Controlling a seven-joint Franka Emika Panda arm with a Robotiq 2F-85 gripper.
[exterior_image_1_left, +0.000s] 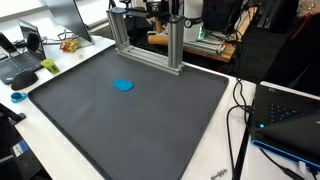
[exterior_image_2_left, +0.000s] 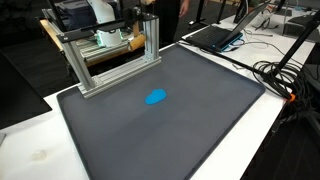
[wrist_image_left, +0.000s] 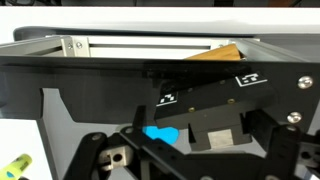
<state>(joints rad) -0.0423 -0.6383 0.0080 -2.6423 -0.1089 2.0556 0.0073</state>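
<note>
Hovering hand (wrist_image_left: 192, 158), jaws apart, above blue piece (wrist_image_left: 163, 135)

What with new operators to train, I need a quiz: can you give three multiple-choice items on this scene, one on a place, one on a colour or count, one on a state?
1. Where does the blue object lie?
A. On the dark grey mat, in front of the aluminium frame
B. On top of the frame
C. On the bare white table

2. How many blue objects are on the mat?
A. Two
B. Three
C. One

3. In what state is the blue object?
A. Clamped and lifted
B. Lying free on the mat
C. Hanging from the frame

Answers:
1 A: both exterior views show it on the mat, clear of the frame's base.
2 C: only one blue patch shows on the mat.
3 B: it rests alone on the mat, with nothing touching it.
</note>
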